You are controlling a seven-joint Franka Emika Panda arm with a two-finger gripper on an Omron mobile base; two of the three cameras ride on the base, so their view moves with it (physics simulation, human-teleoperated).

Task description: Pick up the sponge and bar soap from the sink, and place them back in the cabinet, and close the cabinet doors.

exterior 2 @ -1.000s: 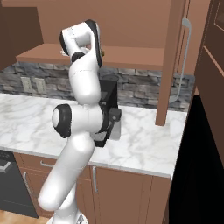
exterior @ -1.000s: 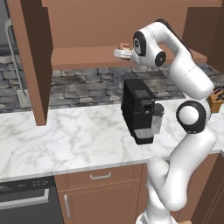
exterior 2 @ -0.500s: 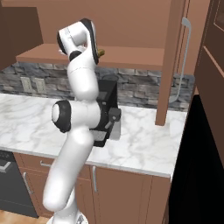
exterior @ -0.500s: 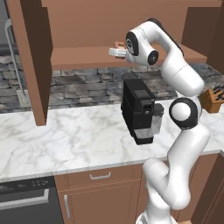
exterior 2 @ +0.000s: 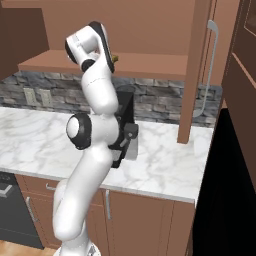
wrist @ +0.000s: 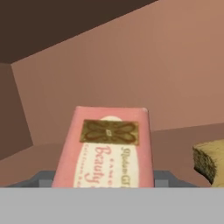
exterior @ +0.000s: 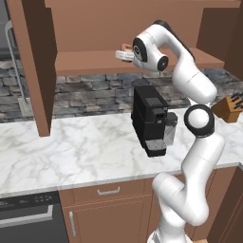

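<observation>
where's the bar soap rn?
In the hand view the bar soap sits between the gripper fingers, inside the cabinet, above its shelf, with the sponge to its right.

You see the bar soap (wrist: 108, 148), a pinkish-orange block with a paler printed label and a gold emblem on its upper face, held between the gripper fingers inside the cabinet (wrist: 131, 65). The sponge (wrist: 211, 160), yellow, sits on the cabinet floor to the soap's right in the hand view, apart from it. The cabinet is brown wood, and its doors stand open: left door (exterior: 33, 61), right door (exterior 2: 196, 70) with a silver bar handle.
</observation>
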